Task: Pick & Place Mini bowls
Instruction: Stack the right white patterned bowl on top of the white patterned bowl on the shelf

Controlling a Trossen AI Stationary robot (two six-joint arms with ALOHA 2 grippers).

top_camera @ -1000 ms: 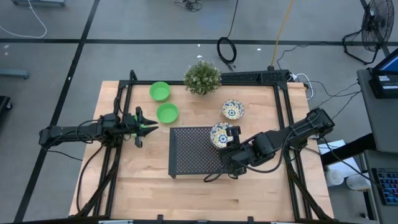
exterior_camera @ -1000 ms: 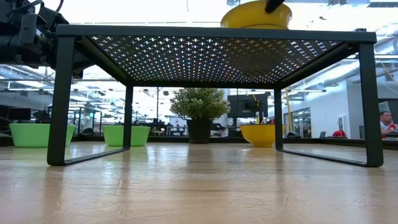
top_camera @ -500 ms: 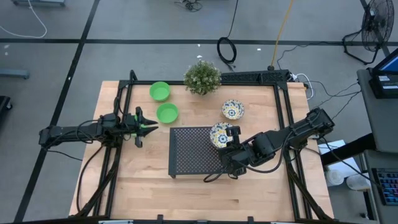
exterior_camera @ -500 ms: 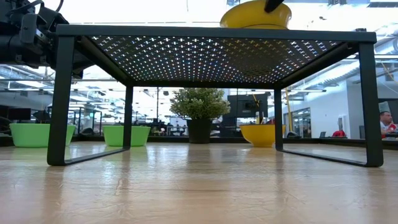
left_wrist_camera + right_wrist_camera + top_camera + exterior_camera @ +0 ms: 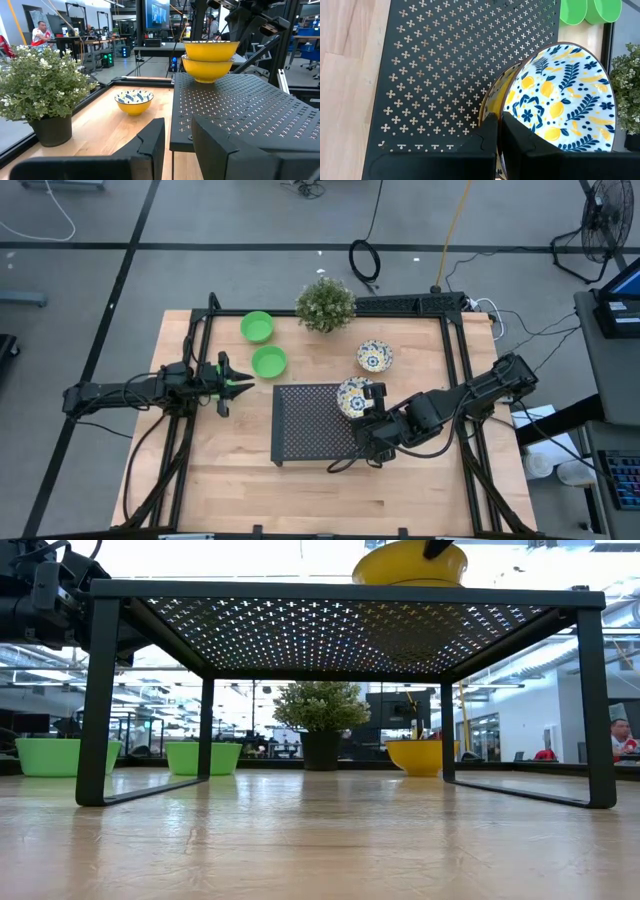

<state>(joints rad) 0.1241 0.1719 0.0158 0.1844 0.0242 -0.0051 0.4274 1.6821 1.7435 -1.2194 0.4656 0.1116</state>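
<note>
Two floral mini bowls, yellow outside, sit nested one in the other on the far right corner of a black perforated rack. My right gripper is shut on the upper bowl. A third floral bowl stands on its base on the table beyond the rack. Two green mini bowls stand on the table left of the plant. My left gripper is open and hovers left of the rack, near the nearer green bowl. My right gripper pinches the upper floral bowl by its rim on the side toward the table's right. One finger is over the bowl's inside and the other is outside its wall. The bowl sits upright, nested in the lower bowl.
A potted plant stands at the far edge of the table. Bare wood lies in front of the rack and left of it. Black frame rails run along the table's sides. People show far off in the room behind.
</note>
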